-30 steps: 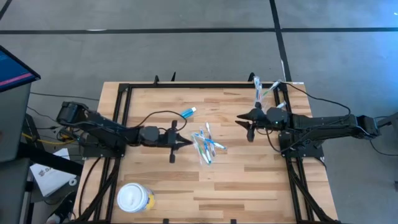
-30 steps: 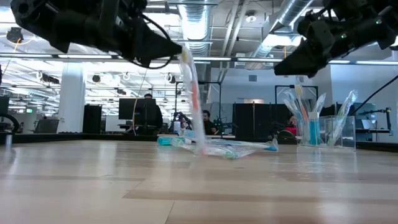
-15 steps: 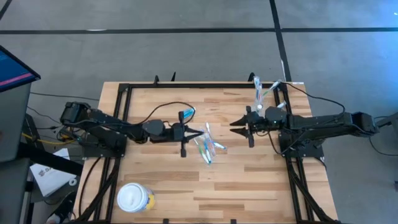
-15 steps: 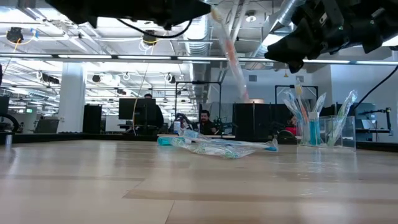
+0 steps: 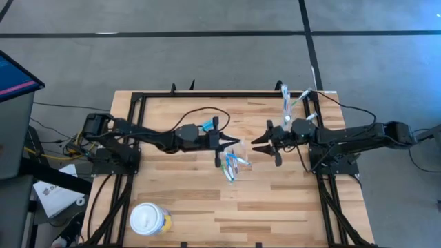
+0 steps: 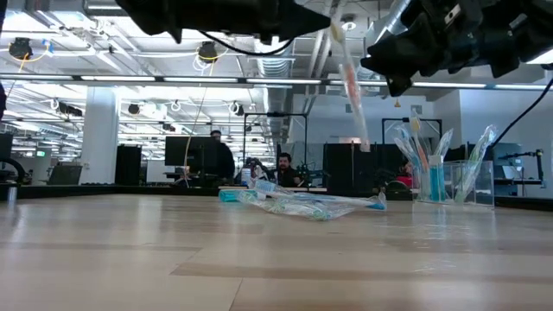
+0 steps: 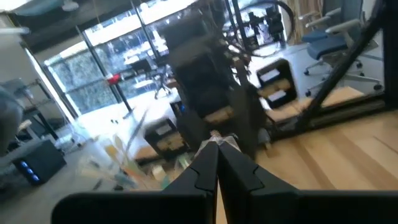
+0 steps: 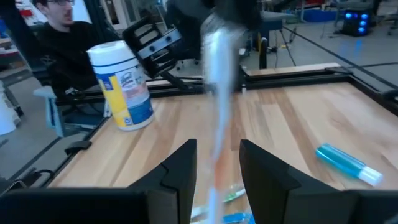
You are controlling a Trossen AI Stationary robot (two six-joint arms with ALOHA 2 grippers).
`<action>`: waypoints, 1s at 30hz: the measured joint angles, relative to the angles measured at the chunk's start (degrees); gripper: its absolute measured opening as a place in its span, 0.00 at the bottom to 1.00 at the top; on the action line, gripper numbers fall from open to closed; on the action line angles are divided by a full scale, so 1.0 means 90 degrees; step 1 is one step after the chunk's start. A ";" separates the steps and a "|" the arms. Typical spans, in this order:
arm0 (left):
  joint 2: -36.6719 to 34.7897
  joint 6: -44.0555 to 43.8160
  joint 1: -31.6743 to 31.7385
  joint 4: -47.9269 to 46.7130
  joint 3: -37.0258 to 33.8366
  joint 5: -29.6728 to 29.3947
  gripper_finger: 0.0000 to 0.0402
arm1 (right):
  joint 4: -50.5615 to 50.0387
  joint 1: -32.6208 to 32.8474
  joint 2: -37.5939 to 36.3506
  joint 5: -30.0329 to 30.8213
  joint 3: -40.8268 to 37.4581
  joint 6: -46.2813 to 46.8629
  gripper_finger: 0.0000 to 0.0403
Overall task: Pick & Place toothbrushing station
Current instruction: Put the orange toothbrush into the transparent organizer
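My left gripper (image 5: 236,143) hovers over the middle of the table, shut on a wrapped white-and-pink toothbrush (image 6: 350,82) that hangs slanting below it. Facing it from the right, my right gripper (image 5: 256,145) stands open. The toothbrush (image 8: 217,93) shows in front of its fingers; I see no touch. More toothbrushes lie in a pile (image 5: 231,164) on the wood below. A blue tube with a white cap (image 5: 208,125) lies on its side behind the left gripper. The clear tumbler (image 6: 432,177) stands at the far right with several brushes upright in it. My left gripper pinches the toothbrush by its upper end (image 6: 335,30) between its two shut fingers. The fingers lie level and come from the table's left. The brush hangs tilted below them, its lower end (image 6: 365,142) clear of the table and of the pile.
A round yellow tub with a white lid (image 5: 148,219) stands at the near left corner of the wooden table (image 5: 275,207). A black frame (image 5: 138,103) runs along the left, far and right sides. People sit at desks in the room beyond.
My left gripper has gone up and toward the table's right edge with the toothbrush. The brush's lower end was down at the pile and now hangs clear above it. My right gripper has swung its fingers round toward the left gripper.
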 joint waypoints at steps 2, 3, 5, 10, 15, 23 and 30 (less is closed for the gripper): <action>0.0092 0.0045 0.0005 0.0022 0.0184 0.0001 0.00 | 0.0047 0.0071 0.0000 -0.0004 0.0000 0.0000 0.28; 0.0145 0.0064 0.0005 0.0026 0.0271 0.0004 0.00 | 0.0082 0.0102 0.0000 -0.0004 0.0000 0.0000 0.28; 0.0258 0.0139 0.0003 0.0005 0.0392 0.0005 0.00 | 0.0170 0.0166 0.0000 -0.0003 0.0002 0.0000 0.28; 0.0462 0.0192 0.0003 -0.0012 0.0524 0.0209 0.00 | 0.0231 0.0240 0.0000 0.0003 0.0001 0.0000 0.28; 0.0524 0.0189 0.0003 -0.0009 0.0547 0.0226 0.00 | 0.0239 0.0238 0.0000 0.0020 0.0001 0.0000 0.28; 0.0459 0.0187 0.0003 0.0183 0.0549 0.0226 0.00 | 0.0529 0.0238 0.0000 0.0110 0.0002 0.0000 0.28; 0.0459 0.0184 0.0003 0.0361 0.0557 0.0226 0.00 | 0.0545 0.0238 0.0031 0.0367 0.0002 -0.0006 0.28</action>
